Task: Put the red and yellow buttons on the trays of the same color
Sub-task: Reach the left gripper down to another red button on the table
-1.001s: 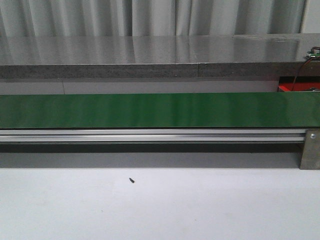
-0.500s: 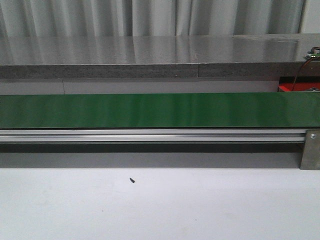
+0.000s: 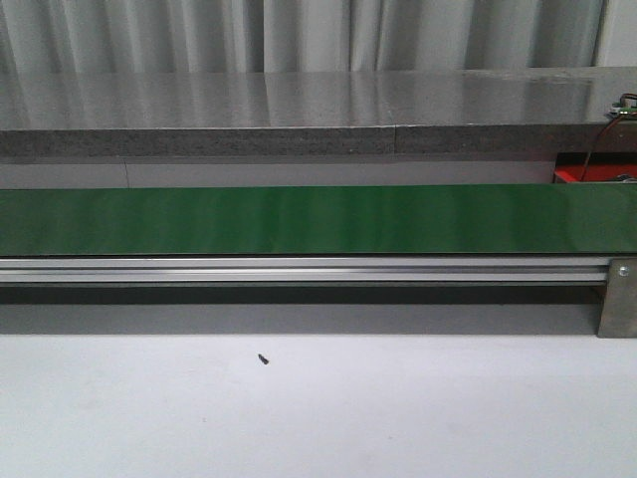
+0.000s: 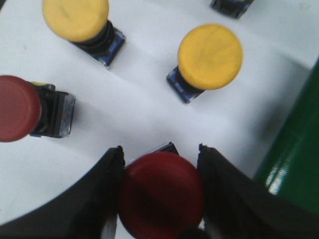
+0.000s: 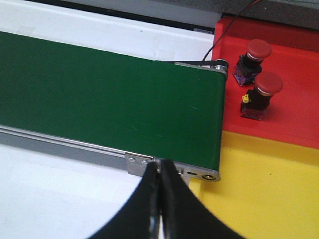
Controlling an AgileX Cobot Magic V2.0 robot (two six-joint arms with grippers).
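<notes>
In the left wrist view my left gripper [image 4: 160, 152] is shut on a red button [image 4: 160, 195], its black fingers pressed to both sides of the cap. On the white surface beyond it stand two yellow buttons [image 4: 75, 17] [image 4: 209, 56] and a second red button [image 4: 17, 108]. My right gripper [image 5: 160, 172] is shut with nothing in it, above the end of the conveyor frame. Beside that end lie a red tray [image 5: 299, 99], holding two red buttons [image 5: 259, 50] [image 5: 268, 83], and a yellow tray [image 5: 269, 194] with nothing on it. Neither gripper shows in the front view.
A green conveyor belt [image 3: 318, 219] on an aluminium rail crosses the front view, with a grey counter behind it. A corner of the red tray [image 3: 587, 174] peeks out at the right. The belt's edge [image 4: 299, 149] runs close beside my left gripper.
</notes>
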